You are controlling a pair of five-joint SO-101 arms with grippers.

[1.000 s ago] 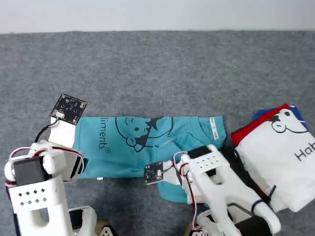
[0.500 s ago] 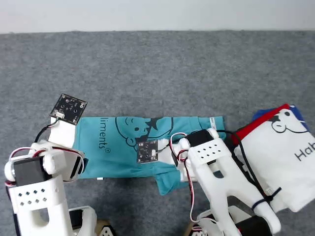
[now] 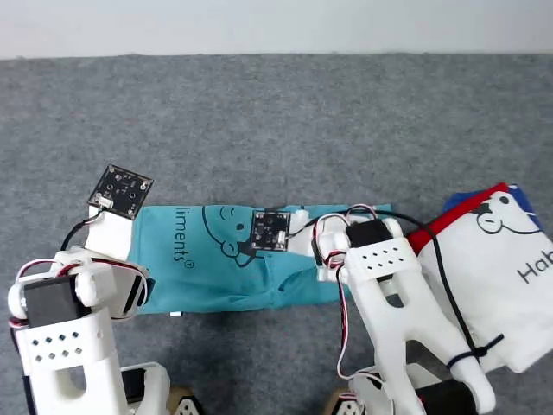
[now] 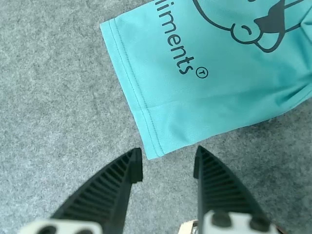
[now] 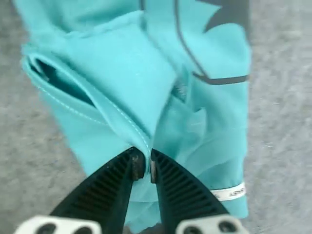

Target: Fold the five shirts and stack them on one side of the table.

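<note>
Now pinches the sleeve (image 5: 122, 92) of the teal shirt (image 3: 199, 268) in the right claw (image 5: 142, 168), carried from the near edge up over the chest mid-table; holds the left claw (image 4: 165, 163) spread by the hem (image 4: 131, 92); nearly finishes this sleeve fold.

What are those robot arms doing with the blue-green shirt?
They are folding it. The right gripper is shut on a fold of the teal shirt, held over the shirt's middle. The left gripper is open, just off the shirt's hem corner. A pile of shirts lies at one side of the table.
</note>
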